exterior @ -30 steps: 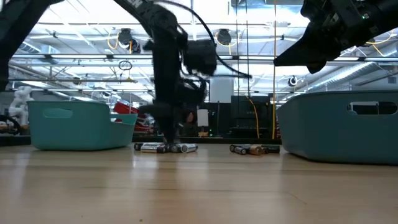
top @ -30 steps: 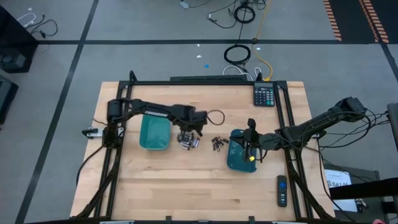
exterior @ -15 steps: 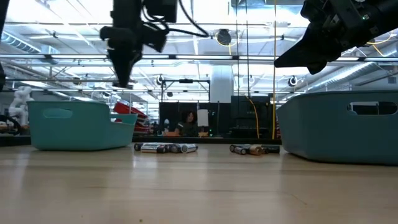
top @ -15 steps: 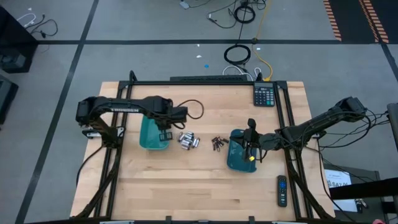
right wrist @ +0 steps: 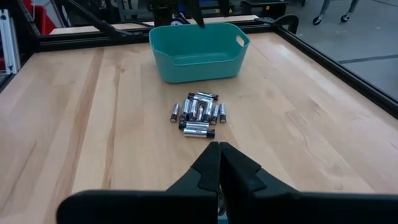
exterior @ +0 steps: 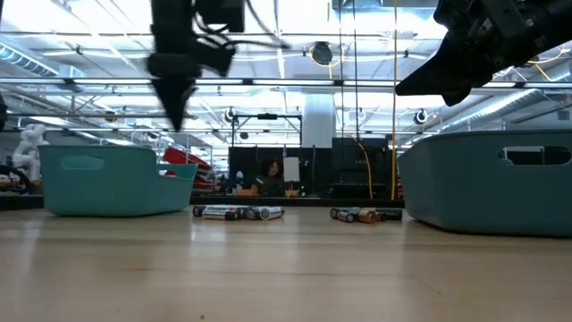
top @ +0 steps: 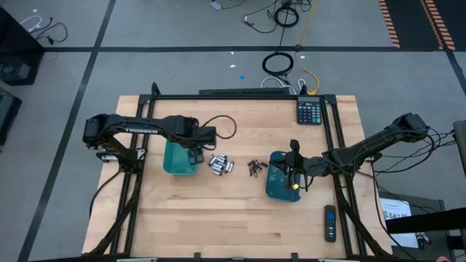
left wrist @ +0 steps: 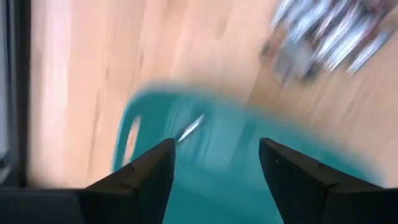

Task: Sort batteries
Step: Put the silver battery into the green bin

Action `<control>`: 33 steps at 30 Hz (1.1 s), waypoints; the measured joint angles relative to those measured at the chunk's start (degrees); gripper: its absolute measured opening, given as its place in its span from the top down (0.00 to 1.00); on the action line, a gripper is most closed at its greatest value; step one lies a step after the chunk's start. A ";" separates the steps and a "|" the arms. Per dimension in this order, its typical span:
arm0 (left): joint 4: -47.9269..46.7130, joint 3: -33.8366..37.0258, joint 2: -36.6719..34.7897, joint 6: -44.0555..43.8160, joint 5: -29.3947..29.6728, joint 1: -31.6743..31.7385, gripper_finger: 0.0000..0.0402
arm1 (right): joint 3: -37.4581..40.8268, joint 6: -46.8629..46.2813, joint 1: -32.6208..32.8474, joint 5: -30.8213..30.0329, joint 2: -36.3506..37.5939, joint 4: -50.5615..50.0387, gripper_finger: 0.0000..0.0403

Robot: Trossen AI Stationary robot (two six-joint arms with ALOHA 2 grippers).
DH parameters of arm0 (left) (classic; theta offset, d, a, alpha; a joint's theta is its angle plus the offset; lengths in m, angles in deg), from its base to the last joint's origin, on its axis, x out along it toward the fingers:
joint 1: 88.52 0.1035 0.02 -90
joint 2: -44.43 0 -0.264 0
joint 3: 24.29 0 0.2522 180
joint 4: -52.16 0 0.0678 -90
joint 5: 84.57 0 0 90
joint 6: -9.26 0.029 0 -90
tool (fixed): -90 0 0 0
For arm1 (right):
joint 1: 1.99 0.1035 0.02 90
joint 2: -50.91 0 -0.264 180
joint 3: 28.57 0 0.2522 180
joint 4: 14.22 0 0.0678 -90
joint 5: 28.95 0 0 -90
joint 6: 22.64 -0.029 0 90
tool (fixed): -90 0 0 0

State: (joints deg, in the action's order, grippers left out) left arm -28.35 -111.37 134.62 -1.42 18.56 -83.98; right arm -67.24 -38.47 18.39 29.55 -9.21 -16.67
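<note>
At the left of the surface [top: 233, 225], the left gripper [left wrist: 216, 163] hangs over the left tray [top: 178, 160], its fingers [left wrist: 146, 171] spread apart; a slim bright battery [left wrist: 190, 129] shows in the gap between them, whether falling or lying in the tray cannot be told through the blur. Just right of that tray lies the silvery pile [top: 220, 164], a tight cluster of thicker cells resting flat on the wood. Farther right, near the right tray [top: 275, 183], sits the dark pile [top: 254, 168] of thinner cells. The right gripper [right wrist: 219, 163] waits above the right tray, its fingers pressed together on nothing visible.

The batteries look rigid, smooth and light, likely to roll sideways if nudged; a pinch across the middle of a barrel, with the fingers set square to its length, seems the safest hold, and an outlying cell at a pile's edge the easiest pick.

The contents of both trays are hidden in the level view by their walls. The dark pile cannot be counted from overhead, and the left wrist view smears the silvery pile into streaks.
</note>
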 joint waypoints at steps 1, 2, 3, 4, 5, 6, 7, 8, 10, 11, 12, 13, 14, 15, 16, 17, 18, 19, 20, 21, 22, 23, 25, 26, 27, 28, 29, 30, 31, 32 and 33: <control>2.87 0.00 0.42 0.44 -0.70 -0.56 0.40 | 0.00 -0.12 0.00 -0.01 0.00 0.00 1.00; 5.04 -0.06 1.12 1.15 -1.19 -1.18 0.41 | 0.00 -0.16 0.00 -0.01 0.00 0.00 1.00; 6.74 -0.07 2.02 2.12 -1.44 -1.75 0.42 | 0.00 -0.18 0.00 0.00 0.00 0.01 1.00; 7.87 -0.07 3.23 2.95 -1.61 -2.20 0.43 | 0.00 -0.21 0.00 0.01 0.00 0.00 1.00; 8.48 -0.04 4.41 3.52 -1.68 -2.53 0.44 | 0.00 -0.46 0.00 0.00 0.00 -0.03 1.00; 9.11 -0.02 5.76 3.70 -1.75 -2.71 0.46 | 0.00 -0.67 0.00 0.00 0.00 -0.26 1.00; 9.74 -0.02 6.94 3.83 -2.06 -2.81 0.47 | 0.00 -0.70 0.00 0.02 0.00 -0.56 1.00; 10.19 -0.02 8.06 4.01 -2.50 -2.82 0.48 | 0.00 -0.75 0.00 0.02 0.00 -0.63 1.00; 11.11 -0.02 10.52 4.59 -2.62 -3.09 0.50 | 0.00 -0.82 0.00 0.01 0.00 -0.57 1.00; 11.85 -0.02 11.61 4.84 -2.60 -3.15 0.51 | 0.00 -0.83 0.03 0.02 0.00 -0.57 1.00; 12.39 -0.02 12.60 5.05 -2.60 -3.17 0.52 | 0.00 -0.86 0.15 -0.01 0.00 -0.57 1.00; 12.80 -0.02 13.47 5.06 -2.60 -3.17 0.53 | 0.00 -0.86 0.36 -0.01 0.00 -0.57 1.00; 13.03 -0.01 14.23 5.14 -2.60 -3.00 0.54 | 0.00 -0.86 0.61 -0.01 0.00 -0.57 1.00; 13.11 -0.02 14.92 5.39 -2.59 -2.69 0.55 | 0.00 -0.99 0.92 -0.01 0.00 -0.57 1.00; 13.08 -0.01 15.56 5.64 -2.58 -2.34 0.56 | 0.00 -1.06 1.24 -0.01 0.00 -0.57 1.00; 13.20 0.10 16.01 6.16 -2.58 -1.96 0.57 | 0.00 -1.08 1.56 -0.13 0.00 -0.57 1.00; 13.57 0.44 16.26 6.80 -2.63 -1.54 0.58 | 0.00 -1.08 1.91 -0.28 0.00 -0.57 1.00; 13.96 0.94 16.35 7.16 -2.93 -1.05 0.59 | 0.00 -1.08 2.19 -0.68 0.00 -0.57 1.00; 14.55 1.56 16.35 7.59 -3.70 -0.49 0.59 | 0.00 -1.08 2.53 -1.39 0.00 -0.64 1.00; 15.41 2.37 16.35 7.97 -4.22 0.08 0.60 | 0.00 -1.22 2.81 -1.81 0.00 -0.84 1.00; 16.19 3.18 16.37 8.08 -4.73 0.64 0.61 | 0.01 -1.33 3.01 -1.97 0.00 -0.91 1.00; 16.69 3.83 16.44 8.10 -5.56 1.26 0.62 | 0.00 -1.48 3.06 -1.99 0.00 -0.98 1.00; 18.37 4.83 16.46 8.08 -7.34 2.33 0.64 | 0.02 -1.74 3.08 -2.00 0.00 -1.07 1.00; 19.36 5.13 16.46 8.07 -8.03 2.77 0.64 | 0.02 -1.73 3.06 -2.02 0.00 -1.07 1.00; 19.86 5.39 16.46 8.07 -8.55 3.07 0.65 | 0.02 -1.73 3.04 -2.04 0.00 -1.07 1.00; 19.93 5.56 16.44 8.09 -8.96 3.26 0.65 | 0.02 -1.75 3.04 -2.04 0.00 -1.09 1.00; 19.94 5.68 16.44 8.09 -9.29 3.49 0.66 | 0.02 -1.75 3.04 -2.04 0.00 -1.09 1.00; 20.06 5.78 16.44 8.09 -9.50 3.59 0.66 | 0.02 -1.75 3.04 -2.04 0.00 -1.09 1.00; 20.04 5.83 16.46 8.11 -9.53 3.74 0.66 | 0.02 -1.75 3.04 -2.04 0.00 -1.15 1.00; 19.99 5.84 16.46 8.13 -9.63 3.95 0.66 | 0.02 -1.73 3.04 -2.04 0.00 -1.22 1.00; 20.00 5.84 16.46 8.13 -9.84 4.16 0.66 | 0.02 -1.74 3.04 -2.04 0.00 -1.22 1.00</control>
State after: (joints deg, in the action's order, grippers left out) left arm -8.35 -105.54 151.08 6.71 8.72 -79.82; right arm -67.22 -40.21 21.43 27.51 -9.21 -17.89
